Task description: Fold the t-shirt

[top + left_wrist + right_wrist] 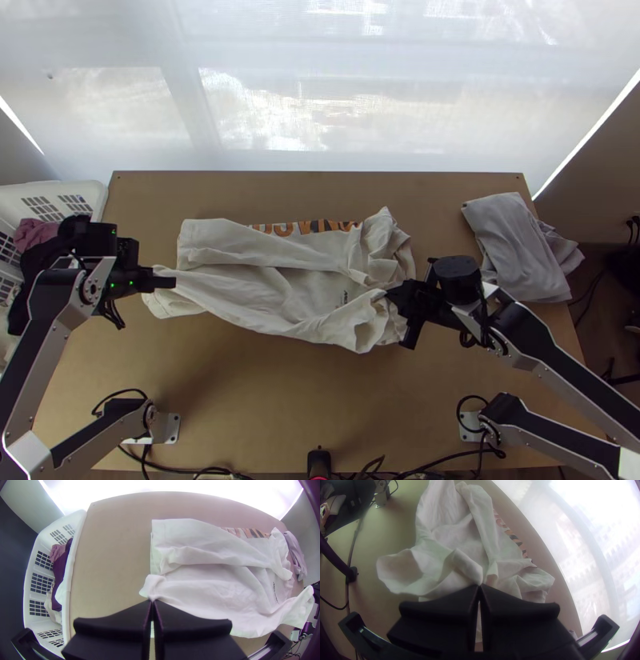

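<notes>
While the shirt [264, 298] lies across the middle of the table [280, 400], both grippers have hold of it, one at each end. At the shirt's left end, the left gripper [170, 282] is closed, its fingers pressed together at the tips with a bit of the near corner pinched between them. At the shirt's right end, the right gripper [394, 294] is closed too, nipping a gathered fold, and creases run in to its tips.

The shirt is partly folded: a long flap lies over its far side, with a strip of orange and dark print [320, 226] showing beyond it. The left end lies flatter, while the right end is bunched and rumpled. A small dark mark [344, 298] shows between the folds.

Well to the left of the shirt is a white basket [98, 196] with clothes [36, 234] in it. To the shirt's right, apart from it, lies a folded grey cloth [512, 240].
</notes>
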